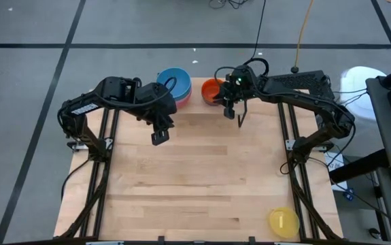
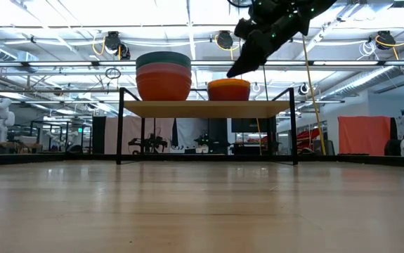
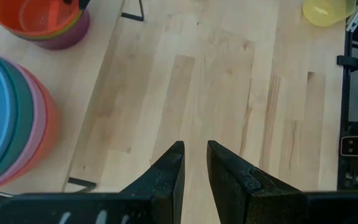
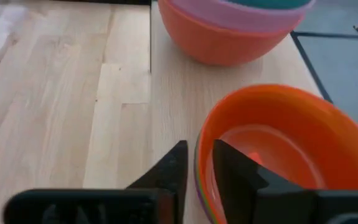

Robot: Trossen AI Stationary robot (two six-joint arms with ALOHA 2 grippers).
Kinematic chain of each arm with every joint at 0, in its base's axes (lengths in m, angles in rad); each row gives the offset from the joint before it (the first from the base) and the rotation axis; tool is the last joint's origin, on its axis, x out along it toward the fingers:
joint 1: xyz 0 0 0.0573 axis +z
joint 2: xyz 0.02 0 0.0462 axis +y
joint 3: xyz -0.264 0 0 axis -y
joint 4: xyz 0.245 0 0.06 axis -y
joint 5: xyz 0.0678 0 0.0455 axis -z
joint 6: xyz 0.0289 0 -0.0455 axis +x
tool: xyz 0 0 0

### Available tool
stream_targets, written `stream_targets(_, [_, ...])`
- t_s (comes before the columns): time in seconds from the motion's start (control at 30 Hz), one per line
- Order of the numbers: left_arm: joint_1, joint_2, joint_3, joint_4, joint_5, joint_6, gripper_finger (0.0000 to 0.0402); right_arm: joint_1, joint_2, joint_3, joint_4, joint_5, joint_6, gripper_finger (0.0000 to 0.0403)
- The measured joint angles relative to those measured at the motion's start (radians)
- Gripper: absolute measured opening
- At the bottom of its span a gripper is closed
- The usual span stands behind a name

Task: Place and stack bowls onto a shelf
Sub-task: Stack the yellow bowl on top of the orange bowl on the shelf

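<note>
The shelf stands at the table's far edge. On it sits a stack of bowls with a blue one on top, and to its right an orange bowl nested in a purple one. My right gripper is open astride the orange bowl's near rim, slanting down from the near right. My left gripper hangs open over the table in front of the shelf, holding nothing. A yellow bowl rests on the table near the front right corner. My right gripper has one finger inside the orange bowl and the other outside its rim. A strip of shelf board shows between the outer finger and the rim. Whether the inner finger touches the wall I cannot tell. The bowl sits nested on the shelf.
The shelf's thin black legs stand at its ends. The wide wooden tabletop lies bare between the shelf and the yellow bowl. Arm frames run along the table's left and right sides.
</note>
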Motion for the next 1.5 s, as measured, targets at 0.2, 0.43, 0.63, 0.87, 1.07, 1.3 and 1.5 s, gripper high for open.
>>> stream_targets(0.2, [0.000, 0.000, 0.000, -0.012, 0.000, -0.006, 0.0072, 0.023, -0.101, -0.001, -0.043, -0.001, -0.006, 0.0102])
stream_targets(0.43, [0.000, 0.000, 0.000, -0.029, 0.000, 0.019, 0.0072, 0.095, -0.292, 0.001, -0.246, 0.001, 0.047, 0.0097])
stream_targets(0.63, [0.000, 0.000, 0.000, -0.030, 0.000, 0.047, 0.0072, 0.193, -0.436, 0.000, -0.609, -0.001, 0.113, 0.0089])
stream_targets(0.87, [0.000, 0.000, 0.000, -0.030, 0.000, 0.080, 0.0072, 0.354, -0.555, 0.000, -0.901, -0.005, 0.338, 0.0089])
stream_targets(1.07, [0.000, 0.000, 0.000, -0.030, 0.000, 0.078, 0.0072, 0.500, -0.585, 0.000, -1.072, -0.061, 0.530, 0.0089])
stream_targets(1.3, [0.000, 0.000, 0.000, -0.030, 0.000, 0.075, 0.0072, 0.666, -0.586, -0.055, -1.151, -0.168, 0.682, 0.0089])
stream_targets(1.5, [0.000, 0.000, 0.000, -0.030, 0.000, 0.075, 0.0072, 0.812, -0.585, -0.184, -1.092, -0.188, 0.748, 0.0089])
